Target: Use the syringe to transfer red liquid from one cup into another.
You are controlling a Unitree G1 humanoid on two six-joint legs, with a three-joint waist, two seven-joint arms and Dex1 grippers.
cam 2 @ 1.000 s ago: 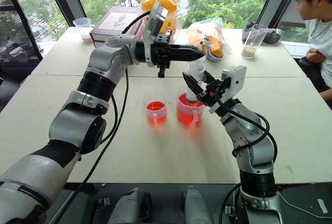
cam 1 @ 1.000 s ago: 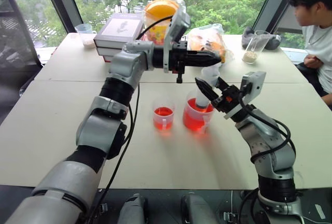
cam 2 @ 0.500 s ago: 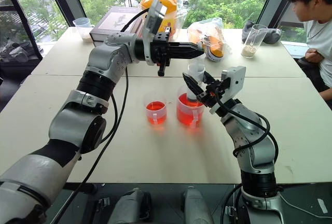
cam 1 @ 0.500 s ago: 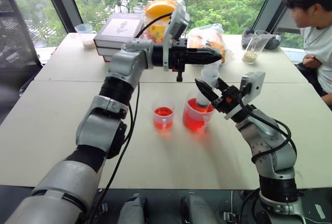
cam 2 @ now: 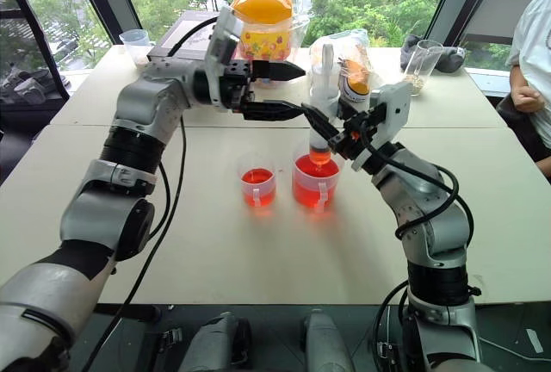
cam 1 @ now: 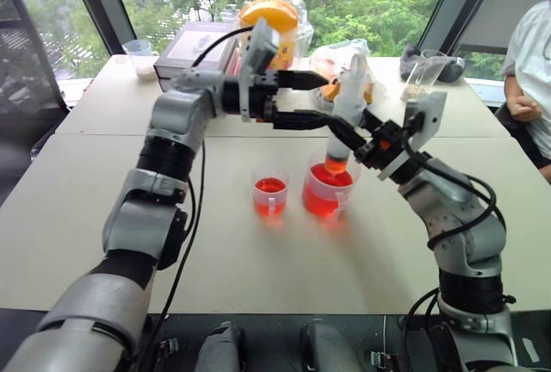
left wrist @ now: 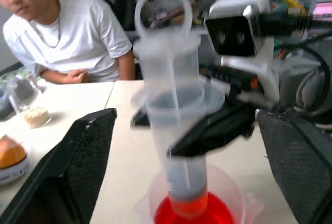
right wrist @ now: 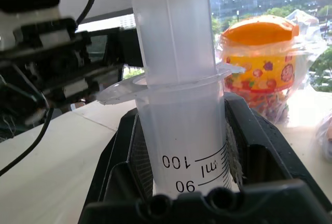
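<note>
The syringe (cam 1: 348,112) stands upright with its orange-red tip down in the larger lipped cup (cam 1: 325,198), which holds red liquid (left wrist: 193,214). My right gripper (cam 1: 349,138) is shut on the syringe's clear barrel (right wrist: 181,146), one black finger on each side. The white plunger ring (left wrist: 163,11) sticks up above the barrel. My left gripper (cam 2: 299,90) is open and level, its fingertips just left of the plunger and apart from it. The small red-tinted cup (cam 1: 270,195) stands on the table left of the larger one.
A jar with an orange lid (cam 2: 263,23), a stack of books (cam 1: 194,49) and a bagged item (cam 1: 340,58) lie behind the cups. A clear cup with beige grains (cam 1: 417,79) stands far right, another clear cup (cam 1: 140,55) far left. A person (cam 1: 532,53) sits at the right edge.
My left gripper has opened, let go of the plunger top and drawn back to the left. The right gripper has lifted the syringe a little. The person has leaned back to the right.
</note>
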